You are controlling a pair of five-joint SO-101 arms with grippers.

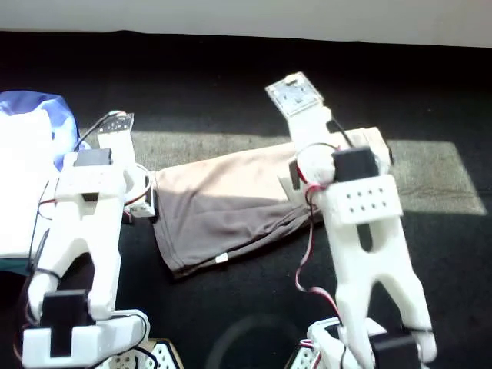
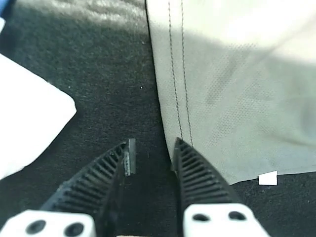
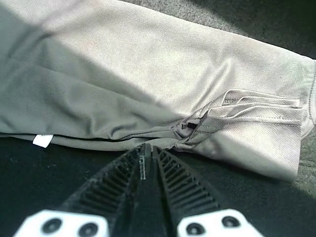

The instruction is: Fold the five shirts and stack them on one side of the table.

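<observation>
A grey shirt lies folded lengthwise across the middle of the dark table, with a small white tag at its near edge. My left gripper is low at the shirt's left end. In the left wrist view it is open over bare table, one fingertip at the stitched hem of the shirt. My right gripper is at the shirt's right part. In the right wrist view it is shut, its tips at the near edge of the shirt, just short of a pucker of fabric.
At the table's left edge is a pile with a white shirt and a blue one behind it. The white shirt lies close beside my left gripper. A sunlit strip crosses the dark tabletop.
</observation>
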